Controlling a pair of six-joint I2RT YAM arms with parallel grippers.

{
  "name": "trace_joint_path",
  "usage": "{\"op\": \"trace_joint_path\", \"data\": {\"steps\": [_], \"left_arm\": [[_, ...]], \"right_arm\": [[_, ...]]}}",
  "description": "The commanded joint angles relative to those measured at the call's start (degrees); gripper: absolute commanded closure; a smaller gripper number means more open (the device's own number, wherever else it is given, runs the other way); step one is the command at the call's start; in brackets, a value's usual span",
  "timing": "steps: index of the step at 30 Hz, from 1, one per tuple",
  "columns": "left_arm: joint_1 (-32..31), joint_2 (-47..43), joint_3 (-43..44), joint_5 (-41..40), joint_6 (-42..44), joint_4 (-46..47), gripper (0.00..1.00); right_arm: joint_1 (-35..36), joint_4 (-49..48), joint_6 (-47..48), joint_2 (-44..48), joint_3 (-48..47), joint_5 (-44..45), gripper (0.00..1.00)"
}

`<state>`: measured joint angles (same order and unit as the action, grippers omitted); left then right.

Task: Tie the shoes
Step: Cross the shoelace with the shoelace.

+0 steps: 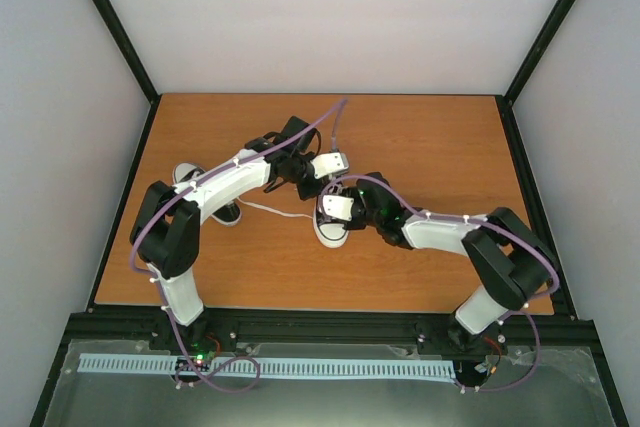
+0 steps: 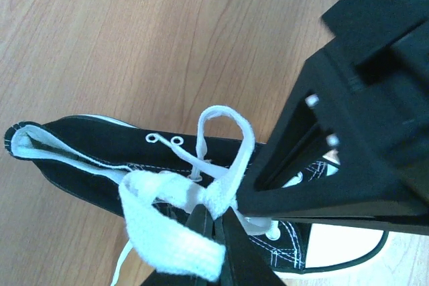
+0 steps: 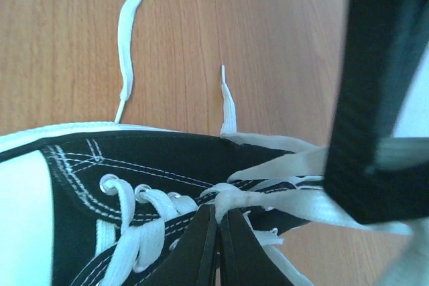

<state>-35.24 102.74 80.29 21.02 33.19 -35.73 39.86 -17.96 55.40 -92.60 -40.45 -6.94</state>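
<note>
Bench [image 1: 420, 147] holds one shoe [image 1: 331, 231] at centre, toe twd near edge, long axis approx near–far; 2nd shoe [image 1: 187, 177] to its left, partly under left arm. Both arms meet right over centre shoe's lacing. The left gripper [image 2: 216, 226] is clenched on lace loop [image 2: 228, 132]; the right gripper [image 3: 218, 226] is clenched on lace crossing [image 3: 231, 195]. Next prob pull apart left/right, across shoe axis

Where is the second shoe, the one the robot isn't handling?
In the overhead view, the spare shoe lies on the left side of the table, mostly hidden under the left arm and to the left of the centre shoe.
</note>
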Motion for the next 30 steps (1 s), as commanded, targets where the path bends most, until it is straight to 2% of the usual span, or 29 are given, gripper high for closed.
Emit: {"op": "trace_joint_path", "data": {"steps": [1,8,9,11,12,13,15,20,25,30], "left_arm": [[0.3,0.5,1.7,0.5,-0.1,-0.2,0.99],[0.5,0.8,2.0,2.6,0.2,-1.9,0.98],[0.5,0.7,2.2,3.4,1.3,-3.4,0.9],[0.6,0.6,3.7,3.8,4.9,-8.1,0.5],[0.8,0.6,5.4,3.7,6.9,-11.2,0.36],[1.2,0.5,6.9,3.8,9.7,-14.1,0.29],[3.3,0.2,9.0,5.2,14.4,-19.6,0.2],[8.8,1.8,11.0,8.1,27.7,-31.0,0.13],[9.4,4.7,3.3,-6.6,29.7,-15.0,0.13],[9.8,15.8,11.2,-12.0,29.1,-12.4,0.14]], "right_arm": [[0.1,7.7,-2.9,5.9,0.3,-4.2,0.97],[0.1,26.9,-7.8,10.1,-4.9,-14.2,0.97],[0.0,29.3,-8.3,10.2,-5.6,-16.3,0.97],[-0.6,34.4,-8.8,10.0,-6.9,-20.2,0.97],[-0.8,36.3,-9.3,9.9,-7.7,-21.0,0.97],[-1.0,37.8,-10.2,9.9,-8.2,-21.3,0.97],[-1.5,39.8,-10.9,10.0,-8.6,-21.2,0.97],[-3.4,42.8,-11.5,10.3,-9.6,-21.1,0.97],[-4.2,45.1,-12.3,9.8,-11.0,-20.1,0.97],[-4.8,44.8,-13.0,10.3,-11.5,-20.8,0.97]]}}
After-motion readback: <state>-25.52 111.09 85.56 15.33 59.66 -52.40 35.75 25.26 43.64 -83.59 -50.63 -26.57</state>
